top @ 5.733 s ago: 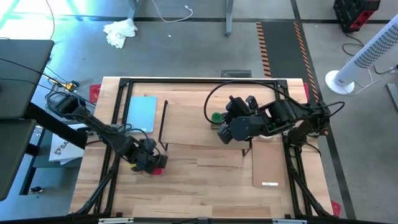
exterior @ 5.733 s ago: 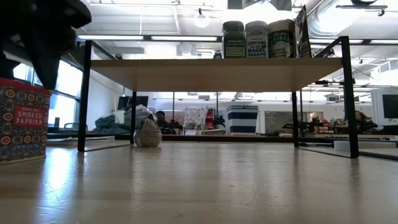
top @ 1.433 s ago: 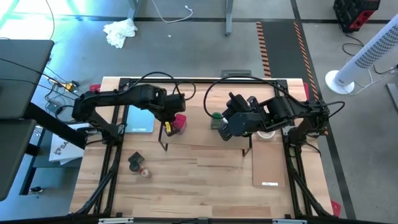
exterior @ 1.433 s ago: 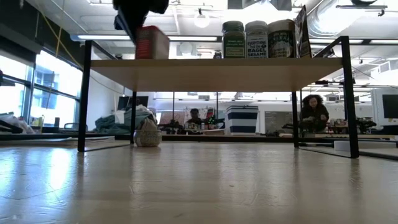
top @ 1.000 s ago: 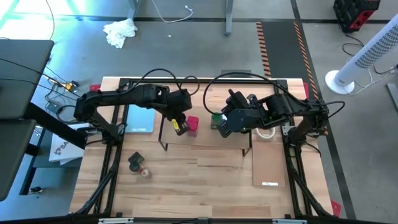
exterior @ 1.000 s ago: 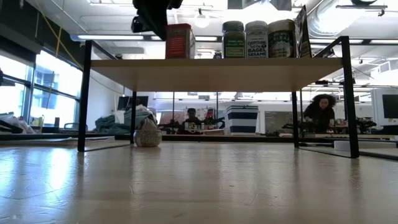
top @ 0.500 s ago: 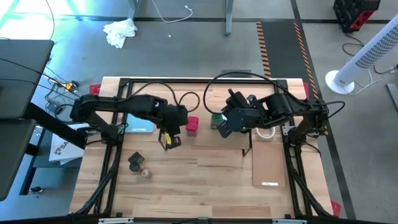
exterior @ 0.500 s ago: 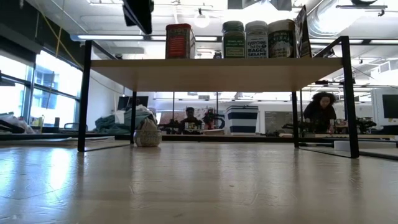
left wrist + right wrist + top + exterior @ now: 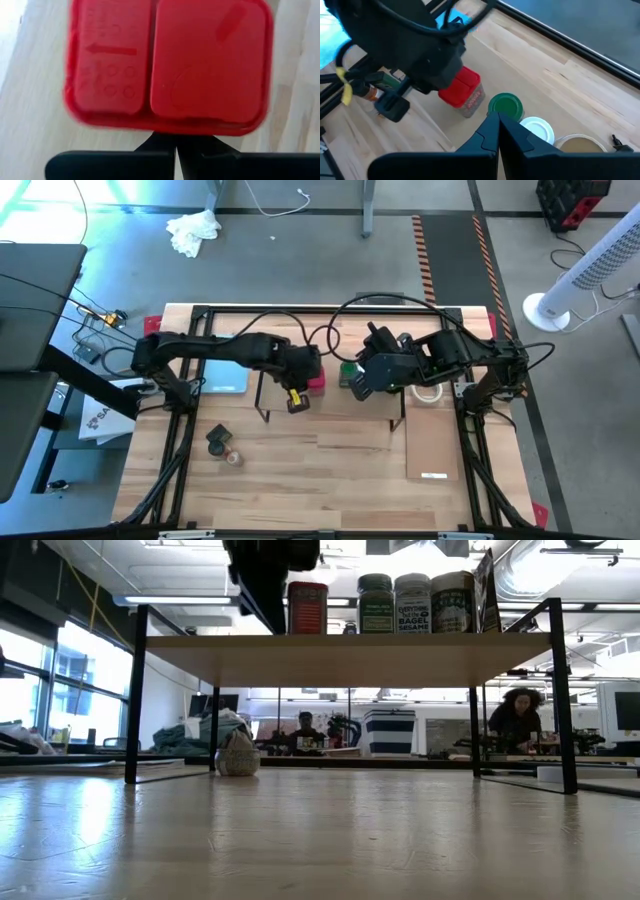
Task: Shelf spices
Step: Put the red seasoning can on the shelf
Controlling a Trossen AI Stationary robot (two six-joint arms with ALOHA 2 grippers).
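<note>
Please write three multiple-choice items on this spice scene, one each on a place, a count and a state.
1. Where does the red tin stand?
A. on the shelf, left of the green-topped jar
B. under the shelf
C. on the blue pad

2. How many containers stand in a row on the shelf in the low view?
A. two
B. four
C. six

3. How is the left claw?
A. wide open
B. shut, at the tin's side
C. holding a jar

Answers:
1. A: the low view shows the tin on the plank beside the green-topped jar.
2. B: red tin, green-topped jar, white-topped jar, tan-topped jar.
3. B: the left wrist view shows the fingers together against the red lid.
</note>
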